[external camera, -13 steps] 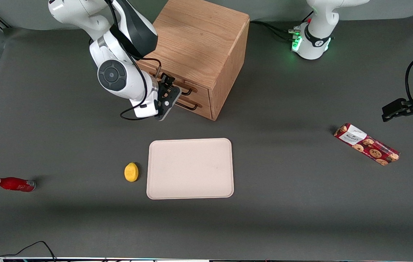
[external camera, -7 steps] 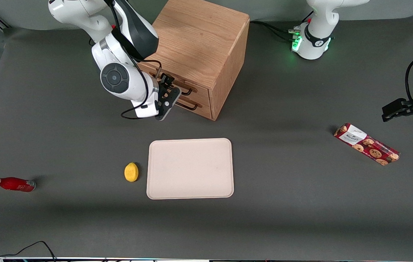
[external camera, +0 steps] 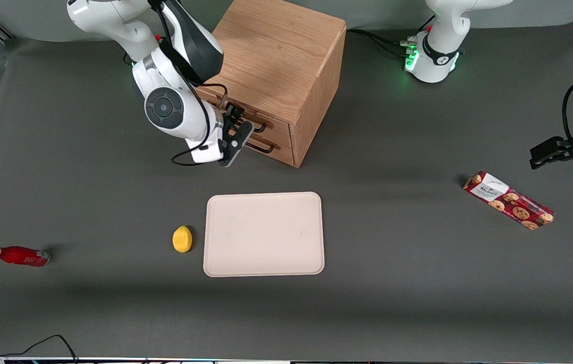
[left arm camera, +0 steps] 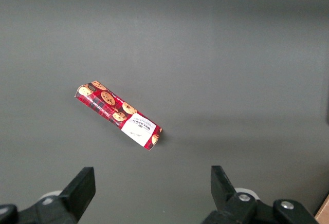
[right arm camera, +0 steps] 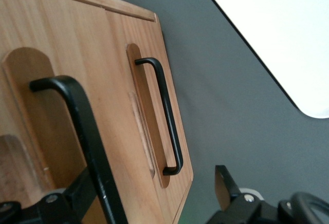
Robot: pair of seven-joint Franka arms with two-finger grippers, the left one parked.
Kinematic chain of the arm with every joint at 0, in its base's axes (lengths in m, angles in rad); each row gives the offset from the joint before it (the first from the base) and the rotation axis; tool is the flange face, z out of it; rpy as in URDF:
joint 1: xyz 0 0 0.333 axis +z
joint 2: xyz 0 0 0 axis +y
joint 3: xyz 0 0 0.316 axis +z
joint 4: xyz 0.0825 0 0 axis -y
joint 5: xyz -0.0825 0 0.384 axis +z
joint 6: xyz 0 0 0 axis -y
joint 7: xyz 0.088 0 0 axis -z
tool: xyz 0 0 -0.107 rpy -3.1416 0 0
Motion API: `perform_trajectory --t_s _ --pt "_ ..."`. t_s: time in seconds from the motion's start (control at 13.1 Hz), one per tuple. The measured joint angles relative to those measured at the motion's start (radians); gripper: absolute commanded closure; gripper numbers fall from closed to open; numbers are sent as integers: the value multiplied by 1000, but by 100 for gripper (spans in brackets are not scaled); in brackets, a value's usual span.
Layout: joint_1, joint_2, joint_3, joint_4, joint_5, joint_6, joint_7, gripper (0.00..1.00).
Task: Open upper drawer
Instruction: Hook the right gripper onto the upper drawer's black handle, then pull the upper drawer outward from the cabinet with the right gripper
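The oak cabinet [external camera: 276,55] stands at the back of the table. Its upper drawer [external camera: 275,123] looks shut. The drawer's black handle [external camera: 261,126] shows large and close in the right wrist view [right arm camera: 77,126]. My right gripper [external camera: 240,127] is right at the drawer front, open. In the right wrist view the gripper [right arm camera: 151,201] has the upper handle between its fingers, close beside one finger [right arm camera: 77,196] and apart from the other [right arm camera: 226,185]. The lower drawer's handle [right arm camera: 167,116] is free, lower on the front [external camera: 266,147].
A beige tray [external camera: 264,233] lies nearer the front camera than the cabinet, with a yellow lemon [external camera: 182,238] beside it. A red bottle [external camera: 17,256] lies toward the working arm's end. A cookie box [external camera: 509,200] lies toward the parked arm's end.
My right arm has shifted a little, but the gripper has stayed almost in place at the upper handle. The drawers have not moved.
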Motion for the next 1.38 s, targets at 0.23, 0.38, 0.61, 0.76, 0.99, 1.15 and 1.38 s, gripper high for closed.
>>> perform_trajectory --t_s 0.23,0.38,0.61,0.76,0.99,1.15,1.38 --pt "0 8 0 -7 -1 20 -2 0" --pt "0 15 -4 -7 -4 35 -3 0" --pt "-2 25 -9 -7 -8 46 -19 0" --pt "-9 25 -16 -7 -13 52 -53 0" --pt "-27 25 -40 -7 -16 52 -107 0" --pt "-32 25 -53 -4 -17 54 -128 0" --pt "-33 25 -80 3 -18 55 -170 0"
